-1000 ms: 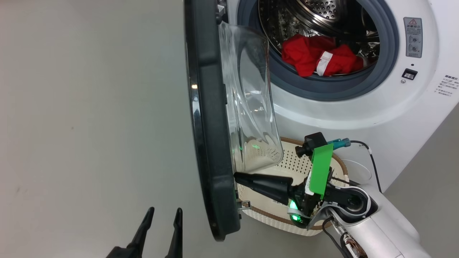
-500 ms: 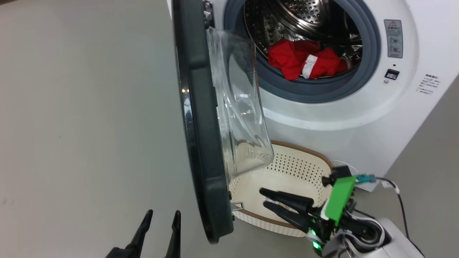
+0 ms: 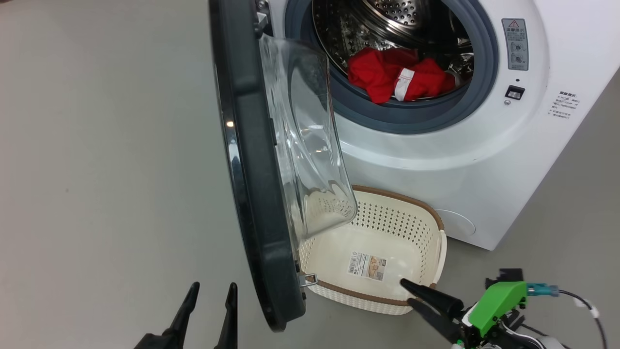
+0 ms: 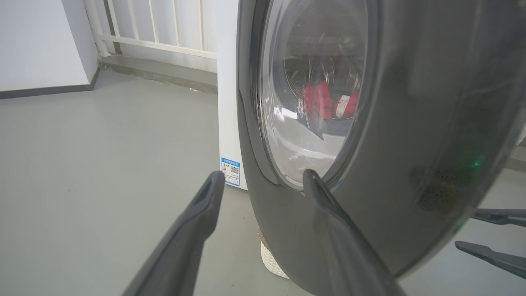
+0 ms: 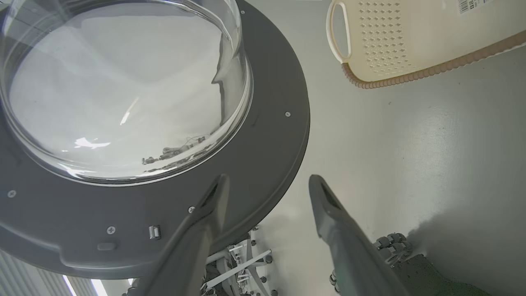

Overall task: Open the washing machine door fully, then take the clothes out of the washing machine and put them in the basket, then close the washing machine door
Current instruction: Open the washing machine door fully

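Washing machine door [image 3: 252, 184] stands swung out, almost edge-on to our head view, its clear glass bowl [image 3: 305, 145] bulging toward the washing machine [image 3: 436, 160].

The clothes [image 3: 395, 77], a red bundle with a white strip, lie low in the steel drum [image 3: 387, 24], just behind the grey-blue seal [image 3: 411, 118].

The basket [image 3: 397, 223] sits on the grey floor [image 3: 97, 169] right in front of the machine, below the drum mouth. The door's lower edge overlaps its left side in our head view. A paper label [image 3: 366, 266] shows on its bottom.

Left gripper [image 3: 213, 286]: low on the outer side of the door, fingers spread wide, nothing between them. In the left wrist view one finger overlaps the black rim; we cannot tell whether it touches.

Right gripper [image 3: 407, 291]: at the basket's near right corner, fingers parted wide, gripping nothing. Its wrist view looks at the door's inner face and the basket's handle.
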Robot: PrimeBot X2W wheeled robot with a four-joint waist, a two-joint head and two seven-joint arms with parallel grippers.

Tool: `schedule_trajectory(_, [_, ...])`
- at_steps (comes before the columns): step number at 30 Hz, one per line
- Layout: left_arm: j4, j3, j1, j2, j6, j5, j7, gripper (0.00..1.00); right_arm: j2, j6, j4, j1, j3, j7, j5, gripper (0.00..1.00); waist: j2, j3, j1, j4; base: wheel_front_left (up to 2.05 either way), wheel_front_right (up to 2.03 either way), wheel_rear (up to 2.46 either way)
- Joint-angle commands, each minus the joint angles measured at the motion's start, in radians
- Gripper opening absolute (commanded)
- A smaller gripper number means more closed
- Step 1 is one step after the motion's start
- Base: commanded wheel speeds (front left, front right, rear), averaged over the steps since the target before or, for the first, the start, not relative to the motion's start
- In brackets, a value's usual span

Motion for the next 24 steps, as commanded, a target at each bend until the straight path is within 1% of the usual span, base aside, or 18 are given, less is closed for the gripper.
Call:
schedule_trajectory(1, [-0.026, 0.035, -0.021, 0.006, 0.000, -0.001, -0.012, 1.00, -0.012, 0.001, -0.023, -0.004, 0.007, -0.024, -0.024, 1.00, 0.0000, 0.003, 0.0000, -0.004, 0.00, 0.00, 0.00])
schedule_trajectory(6, [-0.027, 0.037, -0.027, 0.006, 0.003, -0.006, -0.012, 1.00, -0.046, 0.001, -0.053, 0.014, 0.017, -0.161, -0.136, 1.00, 0.0000, 0.012, 0.0000, -0.011, 0.00, 0.00, 0.00])
schedule_trajectory(11, [-0.027, 0.037, -0.032, 0.006, 0.006, -0.011, -0.012, 1.00, -0.101, 0.001, -0.105, 0.033, 0.104, -0.340, -0.299, 1.00, 0.0000, 0.017, 0.0000, -0.017, 0.00, 0.00, 0.00])
schedule_trajectory(12, [-0.027, 0.037, -0.032, 0.006, 0.006, -0.011, -0.012, 1.00, -0.101, 0.001, -0.105, 0.033, 0.104, -0.340, -0.299, 1.00, 0.0000, 0.017, 0.0000, -0.017, 0.00, 0.00, 0.00])
schedule_trajectory(19, [-0.024, 0.038, -0.033, 0.006, 0.006, -0.014, -0.012, 1.00, -0.165, 0.001, -0.102, 0.031, 0.235, -0.566, -0.415, 1.00, 0.0000, 0.016, 0.0000, -0.022, 0.00, 0.00, 0.00])
schedule_trajectory(20, [-0.024, 0.039, -0.034, 0.006, 0.005, -0.014, -0.012, 1.00, -0.183, 0.001, -0.093, 0.024, 0.273, -0.637, -0.442, 1.00, 0.0000, 0.017, 0.0000, -0.023, 0.00, 0.00, 0.00])
schedule_trajectory(24, [-0.023, 0.041, -0.036, 0.006, 0.005, -0.013, -0.012, 1.00, -0.215, 0.001, -0.067, 0.005, 0.346, -0.762, -0.493, 1.00, 0.0000, 0.017, 0.0000, -0.024, 0.00, 0.00, 0.00])
